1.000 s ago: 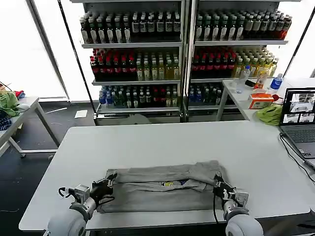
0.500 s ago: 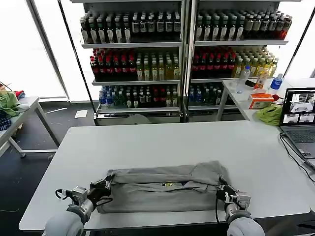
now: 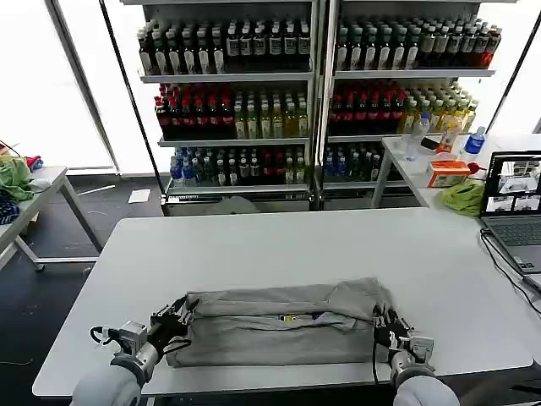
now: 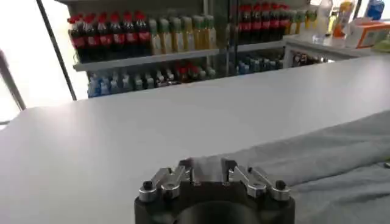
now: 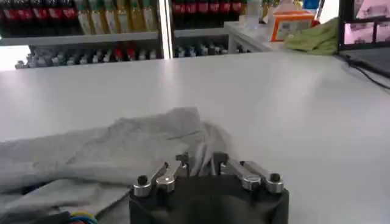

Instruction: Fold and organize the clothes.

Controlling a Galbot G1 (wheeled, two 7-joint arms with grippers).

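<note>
A light grey T-shirt (image 3: 279, 326) lies as a long, rumpled band along the near edge of the white table (image 3: 279, 241), with a small multicoloured print (image 3: 292, 318) peeking out at its middle. At the band's left end sits my left gripper (image 3: 175, 318), open beside the cloth. The left wrist view shows grey fabric (image 4: 341, 158) to the right of that gripper's (image 4: 206, 168) fingers. The band's right end is by my right gripper (image 3: 385, 326), also open. The right wrist view has the shirt (image 5: 109, 152) bunched at that gripper's (image 5: 200, 162) jaws.
A laptop (image 3: 516, 211) and its cable (image 3: 507, 271) occupy the table's right edge. Behind it, a side table holds a green cloth (image 3: 463, 196), an orange box (image 3: 448, 173) and bottles. Another table (image 3: 34, 190) stands at far left. Drink shelves (image 3: 313, 101) fill the back.
Both grippers have opened, letting go of the shirt. The band now looks narrower and more closed.
</note>
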